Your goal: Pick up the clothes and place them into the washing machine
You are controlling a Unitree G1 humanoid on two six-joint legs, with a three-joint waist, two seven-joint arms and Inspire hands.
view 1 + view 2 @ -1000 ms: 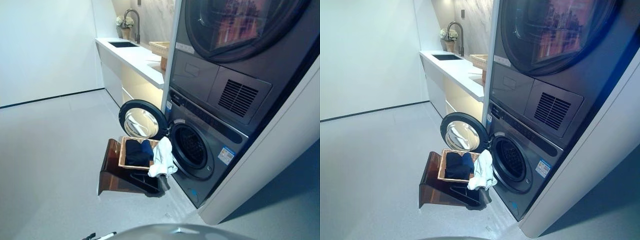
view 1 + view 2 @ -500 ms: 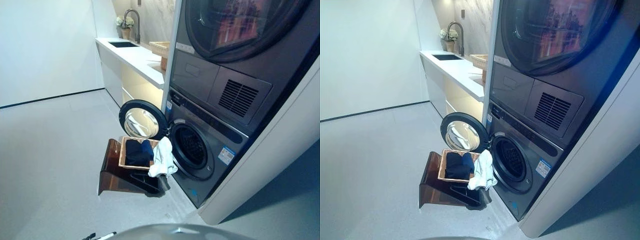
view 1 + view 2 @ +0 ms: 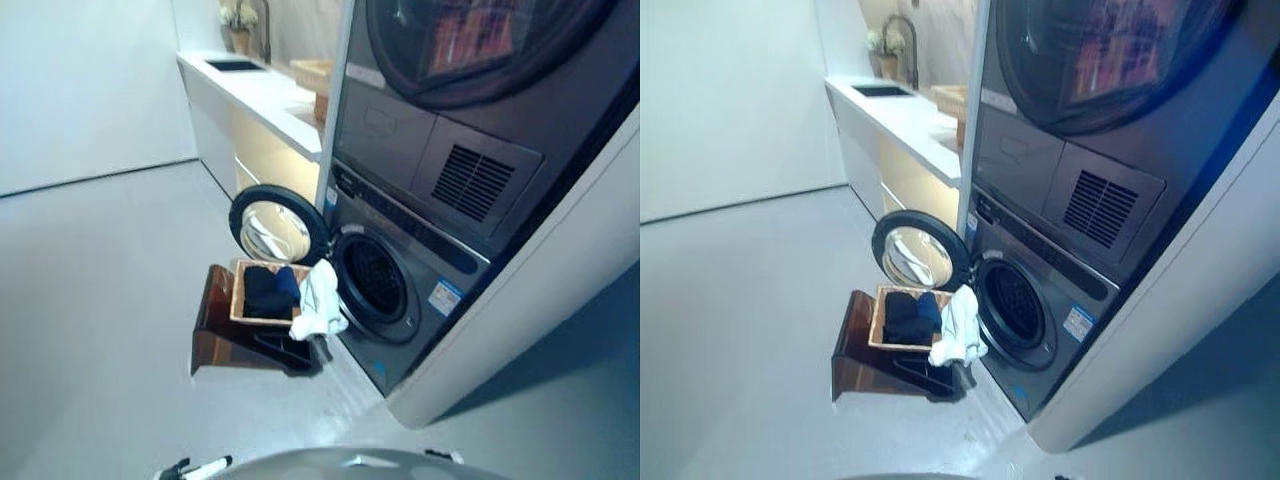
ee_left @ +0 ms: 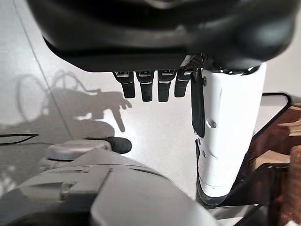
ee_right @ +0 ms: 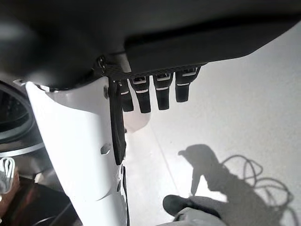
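While both my arms hang low over the floor [image 3: 90,300], my left robot hand [image 4: 150,87] shows straight, relaxed fingers with nothing between them and the white-covered thumb, and my right robot hand [image 5: 155,92] looks the same, fingers straight and holding nothing. Ahead, the washing machine [image 3: 400,290] sits under a second stacked machine [image 3: 470,90], and its round door [image 3: 275,225] is swung wide open toward my left. Just in front of the drum opening stands a wicker basket [image 3: 240,295] on a dark brown stand [image 3: 215,330]. Inside the basket lie the dark clothes [image 3: 268,290], and a white garment [image 3: 318,305] drapes over the basket's rim on the side nearest the machine. To the left of the machines runs a white bench [image 3: 255,95] with a sink [image 3: 232,65] and a tap.
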